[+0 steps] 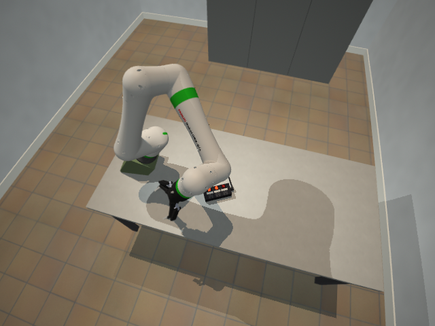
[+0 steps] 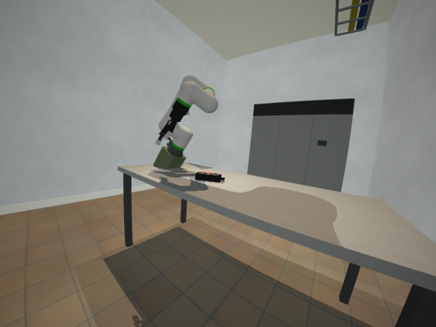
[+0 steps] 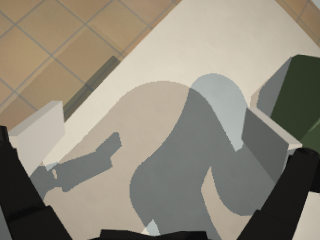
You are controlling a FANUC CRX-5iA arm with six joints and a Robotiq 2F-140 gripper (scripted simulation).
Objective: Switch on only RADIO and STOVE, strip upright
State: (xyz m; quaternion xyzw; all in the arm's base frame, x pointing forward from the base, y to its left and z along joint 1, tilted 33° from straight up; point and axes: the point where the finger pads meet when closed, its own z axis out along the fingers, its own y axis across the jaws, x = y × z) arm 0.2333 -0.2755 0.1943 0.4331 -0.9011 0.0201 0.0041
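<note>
The gripper [image 1: 170, 202] hangs above the table [image 1: 298, 196], fingers spread and holding nothing. The power strip [image 1: 218, 192] lies just beside it, probably with two switches lit. Approach slowly and press with one fingertip only.

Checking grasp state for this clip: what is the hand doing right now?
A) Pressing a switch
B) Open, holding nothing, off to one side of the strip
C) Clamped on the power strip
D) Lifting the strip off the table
B: the hand is spread open, apart from the power strip lying on the table.

red FANUC lettering (partly legible), forearm [image 1: 196, 136]
</note>
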